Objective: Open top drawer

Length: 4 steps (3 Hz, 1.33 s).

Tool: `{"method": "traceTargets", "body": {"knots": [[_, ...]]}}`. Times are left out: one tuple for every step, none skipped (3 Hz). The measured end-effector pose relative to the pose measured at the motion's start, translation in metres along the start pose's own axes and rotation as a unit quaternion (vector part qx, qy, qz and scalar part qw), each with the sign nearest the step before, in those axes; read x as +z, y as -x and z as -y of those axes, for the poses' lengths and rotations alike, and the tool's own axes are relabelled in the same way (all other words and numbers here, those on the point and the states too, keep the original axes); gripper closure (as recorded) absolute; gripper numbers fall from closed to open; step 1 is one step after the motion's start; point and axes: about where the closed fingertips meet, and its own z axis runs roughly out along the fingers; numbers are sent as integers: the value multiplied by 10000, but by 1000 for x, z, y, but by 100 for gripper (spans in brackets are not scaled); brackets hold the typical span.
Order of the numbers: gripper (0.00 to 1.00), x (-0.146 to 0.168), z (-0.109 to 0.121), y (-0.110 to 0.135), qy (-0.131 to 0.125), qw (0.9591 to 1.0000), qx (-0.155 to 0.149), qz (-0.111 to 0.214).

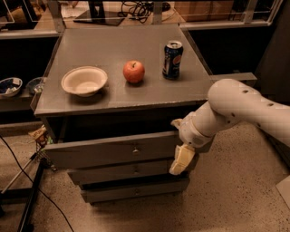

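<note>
Nearest, on the speckled floor (235, 190) at lower left, thin black cables (27, 170) run beside a dark stand leg (31, 199); above them rises the grey cabinet, its two narrower drawer fronts, the lowest (136, 191) and the middle one (113, 172), sitting pushed in; over these the top drawer (99, 153) stands partly pulled out, its wide flat front forward of the other two with its left end as far out as its right, a dark gap showing between it and the counter's edge, and its small metal knob (135, 148) at the centre; the hand (179, 142) is at the right end of that drawer front, close against it, carried on the thick white arm (240, 106) that reaches in from the right; whether the hand is spread or closed, and whether it has hold of the drawer front, I cannot tell; on the counter (149, 97) a pale bowl (84, 81) sits upright at the left, a red apple (133, 71) just to its right, and a blue drink can (172, 59) stands upright right of the apple, all three apart from one another; further left, on a lower shelf, lies a blue-patterned dish (9, 86); at the far edge dark cables (140, 8) lie on a wooden surface.
</note>
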Motion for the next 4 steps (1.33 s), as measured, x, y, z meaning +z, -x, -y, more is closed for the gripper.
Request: {"method": "traceTargets", "body": {"knots": [[0,12,10,1,55,10000,-51,-33],[0,28,14,-1,188,9998,-43,-57],[0,42,12,-9,351,9993,19,-114],[27,43,12,-10,356,9993,20,-114]]}}
